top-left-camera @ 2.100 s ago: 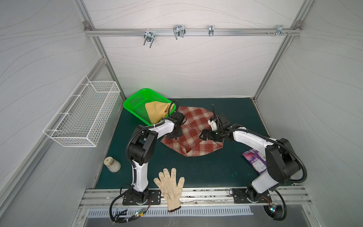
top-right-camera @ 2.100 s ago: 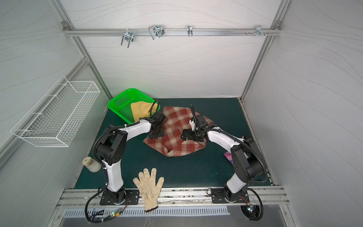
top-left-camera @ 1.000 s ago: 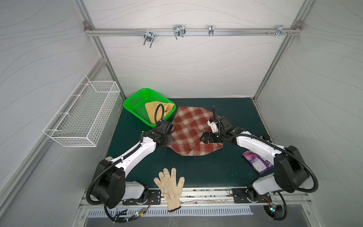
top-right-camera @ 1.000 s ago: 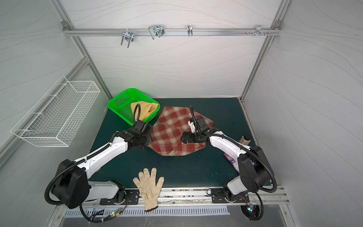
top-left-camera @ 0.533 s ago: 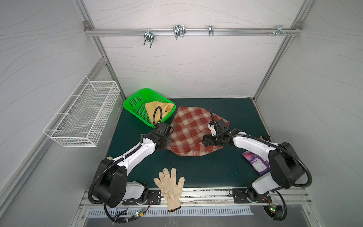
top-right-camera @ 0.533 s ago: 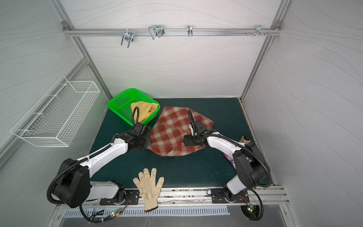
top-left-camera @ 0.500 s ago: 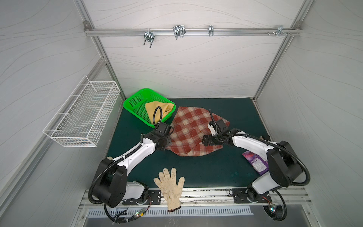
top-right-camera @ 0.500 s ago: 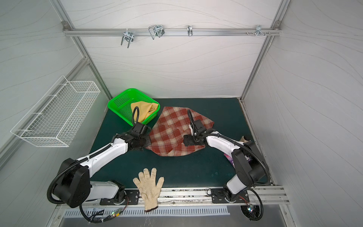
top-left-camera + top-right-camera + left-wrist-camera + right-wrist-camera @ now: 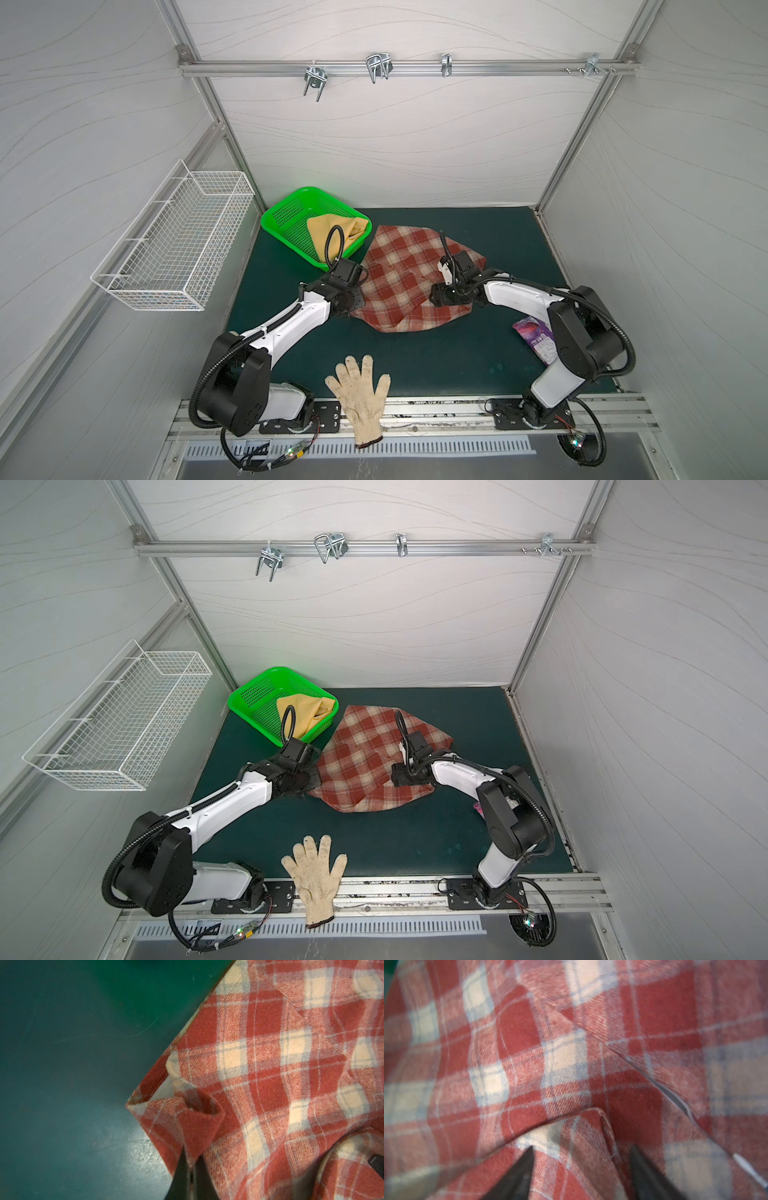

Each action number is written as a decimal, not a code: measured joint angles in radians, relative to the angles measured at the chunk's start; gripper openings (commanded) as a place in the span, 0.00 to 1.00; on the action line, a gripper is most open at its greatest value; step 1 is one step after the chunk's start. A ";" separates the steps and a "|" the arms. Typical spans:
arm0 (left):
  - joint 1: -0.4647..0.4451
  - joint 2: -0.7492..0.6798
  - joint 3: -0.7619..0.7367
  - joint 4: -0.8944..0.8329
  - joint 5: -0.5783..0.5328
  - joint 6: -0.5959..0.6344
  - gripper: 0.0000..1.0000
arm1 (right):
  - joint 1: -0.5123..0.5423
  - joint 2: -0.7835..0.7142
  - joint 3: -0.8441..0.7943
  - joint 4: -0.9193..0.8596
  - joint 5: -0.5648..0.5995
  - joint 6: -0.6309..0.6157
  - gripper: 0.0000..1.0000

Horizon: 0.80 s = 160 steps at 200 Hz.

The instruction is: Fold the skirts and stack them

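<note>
The rust-red and cream plaid skirt [image 9: 399,286] [image 9: 357,762] lies spread on the green mat, partly folded over itself. My left gripper [image 9: 353,309] [image 9: 307,791] is at its left corner; in the left wrist view the gripper [image 9: 190,1159] is shut on a pinched fold of plaid cloth [image 9: 270,1064]. My right gripper [image 9: 436,297] [image 9: 397,777] rests on the skirt's right part. In the right wrist view its jaws [image 9: 581,1147] stand apart, straddling a raised ridge of plaid [image 9: 550,1064]. The mustard-yellow skirt [image 9: 332,230] [image 9: 305,712] lies crumpled in the green basket [image 9: 286,216] [image 9: 253,696].
An off-white knitted glove [image 9: 359,390] [image 9: 316,870] lies across the mat's front edge. A purple packet [image 9: 534,336] sits by the right arm's base. A white wire basket [image 9: 174,245] hangs on the left wall. Hooks hang from the rail above.
The left arm has stretched out low and drawn the skirt's left corner forward. The right gripper's jaws have narrowed around a ridge of plaid cloth.
</note>
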 measured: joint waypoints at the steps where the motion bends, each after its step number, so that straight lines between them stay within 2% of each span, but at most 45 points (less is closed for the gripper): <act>1: 0.000 0.000 0.000 0.000 0.000 0.000 0.01 | 0.000 0.000 0.000 0.000 0.000 0.002 0.43; 19: 0.002 0.004 0.000 0.000 0.000 0.000 0.01 | -0.001 0.000 0.000 -0.001 -0.005 -0.001 0.41; 42: 0.003 0.010 0.000 0.001 0.003 0.000 0.01 | -0.002 0.000 0.000 -0.002 -0.006 -0.004 0.27; 58: 0.003 0.013 0.000 0.003 0.003 0.000 0.01 | -0.002 0.000 0.000 -0.005 -0.008 -0.006 0.08; 78: 0.003 0.016 0.000 0.010 0.004 0.000 0.01 | -0.004 0.000 0.000 -0.012 -0.005 -0.006 0.00; 123: 0.010 0.023 0.000 0.018 0.010 0.002 0.00 | -0.006 -0.031 0.000 -0.026 -0.006 -0.005 0.00; 160: 0.016 -0.007 0.000 0.009 0.010 0.010 0.01 | -0.006 -0.184 0.000 -0.052 -0.009 -0.002 0.00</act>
